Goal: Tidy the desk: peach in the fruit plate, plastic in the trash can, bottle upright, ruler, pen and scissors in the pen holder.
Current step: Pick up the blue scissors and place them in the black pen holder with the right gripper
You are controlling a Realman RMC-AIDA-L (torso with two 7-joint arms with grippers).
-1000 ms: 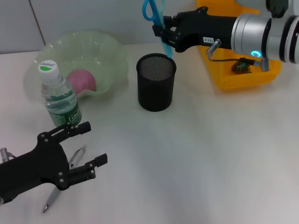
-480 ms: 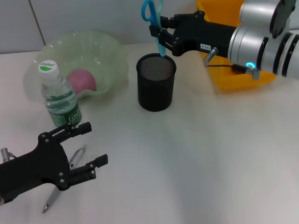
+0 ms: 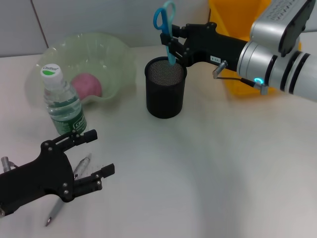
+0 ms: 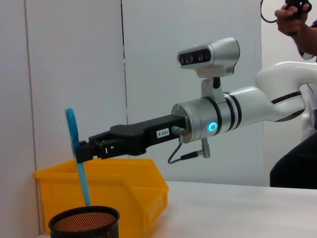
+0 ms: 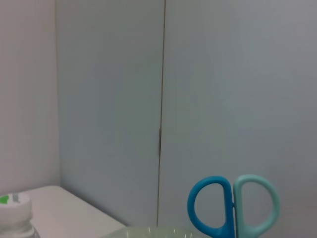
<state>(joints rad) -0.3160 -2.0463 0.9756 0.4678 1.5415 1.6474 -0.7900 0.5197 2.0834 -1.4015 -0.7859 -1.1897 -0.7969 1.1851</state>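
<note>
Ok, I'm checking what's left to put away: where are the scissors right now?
In the head view the scissors hang handles-up in the right hand, at the back of the table, tips just above the black mesh pen holder.

White desk [image 3: 223,163] carrying a green fruit plate [image 3: 116,59] far left, bottle [image 3: 62,101] standing before it, mesh pen holder [image 3: 165,88] sitting centre, yellow bin [image 3: 235,20] far right, pen [image 3: 79,171] lying near left.

Pen [image 3: 74,186] partly hidden under the left claw [image 3: 94,156].
</note>
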